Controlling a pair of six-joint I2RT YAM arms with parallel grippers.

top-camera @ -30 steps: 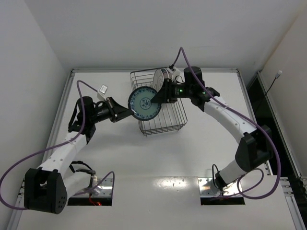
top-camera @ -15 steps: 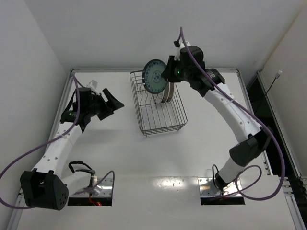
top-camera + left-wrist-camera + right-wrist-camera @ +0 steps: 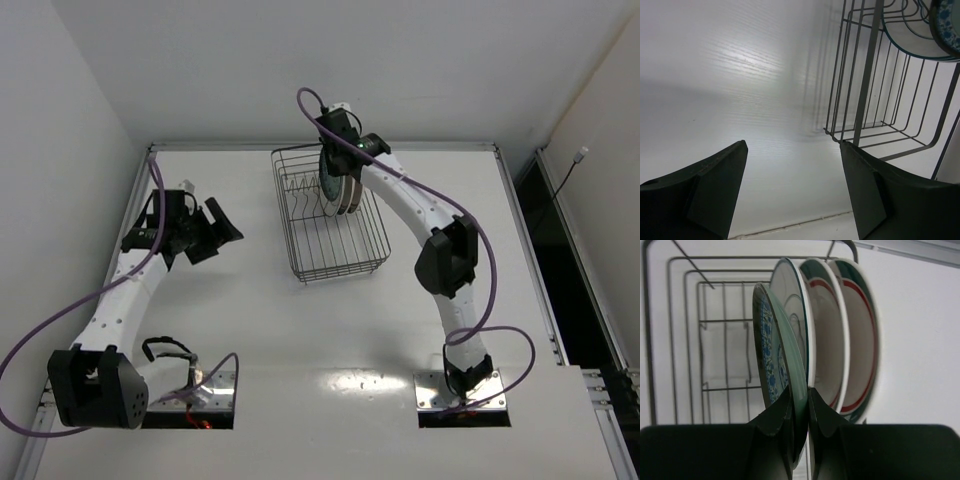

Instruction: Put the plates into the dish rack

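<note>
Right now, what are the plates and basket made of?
The plates, including the teal plate in the right claw, look like glazed ceramic: smooth, glossy, painted patterns; hard plastic is possible. The dish rack looks like dark metal wire: thin, stiff, slightly shiny rods.

The plates (image 3: 825,340) stand together in the dish rack (image 3: 338,270) (far end).

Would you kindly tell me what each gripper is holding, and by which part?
The right gripper holds the teal plate, jaws pinching its rim; the left gripper is open, empty.
</note>
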